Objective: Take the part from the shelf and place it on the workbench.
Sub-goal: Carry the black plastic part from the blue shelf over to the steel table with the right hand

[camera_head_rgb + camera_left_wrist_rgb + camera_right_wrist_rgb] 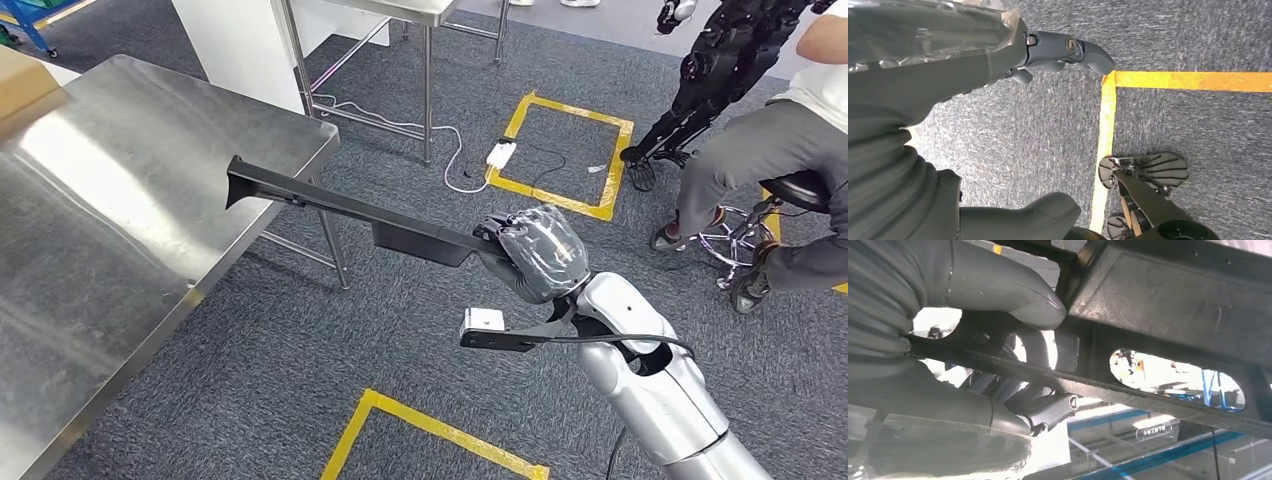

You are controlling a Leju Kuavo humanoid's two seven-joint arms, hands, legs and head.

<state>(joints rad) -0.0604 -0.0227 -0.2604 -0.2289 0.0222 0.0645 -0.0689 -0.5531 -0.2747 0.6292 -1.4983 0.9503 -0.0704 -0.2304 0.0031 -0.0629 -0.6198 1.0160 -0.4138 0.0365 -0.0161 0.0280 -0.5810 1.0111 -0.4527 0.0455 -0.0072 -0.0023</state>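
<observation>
- Nearest the head camera, the silver right arm rises from the lower right, and its right hand (535, 252) is wrapped around one end of a long black part (340, 205).
- From that grip the part sticks out level toward the steel workbench (90, 190); its far tip lies just over the bench's near corner. It probably sits this way so the part can be lowered onto the bench top.
- Close up in the right wrist view, the thumb and fingers (1013, 295) press on the part's thin bar beside an oval cutout, so the hold looks firm.
- Pointing at grey carpet with yellow floor tape (1108, 130), the left hand (1048, 55) holds nothing; its fingers look loosely extended.
- Seated on a stool (790, 190) at the far right is a person (770, 150), well apart from the bench.
- Some small writing shows on a clear plate in the right wrist view, too blurred to read.
</observation>
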